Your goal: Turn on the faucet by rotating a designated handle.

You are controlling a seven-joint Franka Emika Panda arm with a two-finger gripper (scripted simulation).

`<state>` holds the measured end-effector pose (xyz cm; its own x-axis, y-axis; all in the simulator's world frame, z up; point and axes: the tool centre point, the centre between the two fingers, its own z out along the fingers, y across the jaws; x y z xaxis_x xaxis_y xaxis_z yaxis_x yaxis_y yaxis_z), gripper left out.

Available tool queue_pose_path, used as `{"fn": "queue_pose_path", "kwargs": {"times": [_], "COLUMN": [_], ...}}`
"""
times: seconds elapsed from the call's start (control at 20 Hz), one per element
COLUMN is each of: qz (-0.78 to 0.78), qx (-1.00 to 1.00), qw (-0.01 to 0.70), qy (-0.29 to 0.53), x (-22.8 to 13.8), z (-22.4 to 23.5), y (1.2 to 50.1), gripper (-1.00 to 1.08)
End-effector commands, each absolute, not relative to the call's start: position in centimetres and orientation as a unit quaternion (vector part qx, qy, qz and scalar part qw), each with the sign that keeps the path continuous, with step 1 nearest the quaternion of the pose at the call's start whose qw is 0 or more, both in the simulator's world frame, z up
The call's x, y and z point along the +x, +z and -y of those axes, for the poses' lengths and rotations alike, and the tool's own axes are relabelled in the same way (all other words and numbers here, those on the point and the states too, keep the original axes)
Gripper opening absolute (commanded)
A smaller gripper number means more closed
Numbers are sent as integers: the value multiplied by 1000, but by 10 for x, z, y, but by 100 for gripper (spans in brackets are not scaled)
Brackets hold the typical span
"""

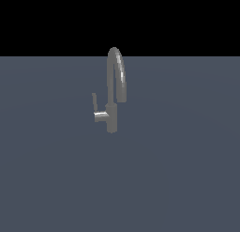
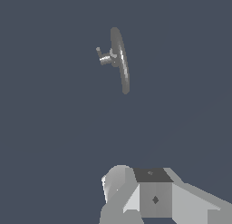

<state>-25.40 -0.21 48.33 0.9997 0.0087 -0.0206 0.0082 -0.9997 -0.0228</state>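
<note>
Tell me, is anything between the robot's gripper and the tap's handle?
No. In the wrist view, only bare grey floor lies between the gripper and the handle on the tap.

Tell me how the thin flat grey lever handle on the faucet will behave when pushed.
The thin flat grey lever handle looks rigid metal, so it likely won't flex. Mounted on a short stub, it should pivot rather than slide. Its smooth narrow face may be slippery.

The faucet [image 1: 111, 114] stood upright on the floor [image 1: 187, 179], near the middle of the exterior view. The handle [image 1: 94, 102] sat on the exterior view's left of its body, pointing up from a short stub. The spout arched over toward the exterior view's right.
</note>
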Motion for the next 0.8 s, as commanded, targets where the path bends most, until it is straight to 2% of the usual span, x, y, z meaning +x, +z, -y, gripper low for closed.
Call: {"fn": "queue_pose_path", "kwargs": {"times": [0.0,0.75], "qz": [4,-49], "qx": [-1000,-999], "qw": [11,-5], "qy": [10,-20], "x": [-254,-253], "z": [2,-20], "y": [483,456], "gripper": [-100,-100]}}
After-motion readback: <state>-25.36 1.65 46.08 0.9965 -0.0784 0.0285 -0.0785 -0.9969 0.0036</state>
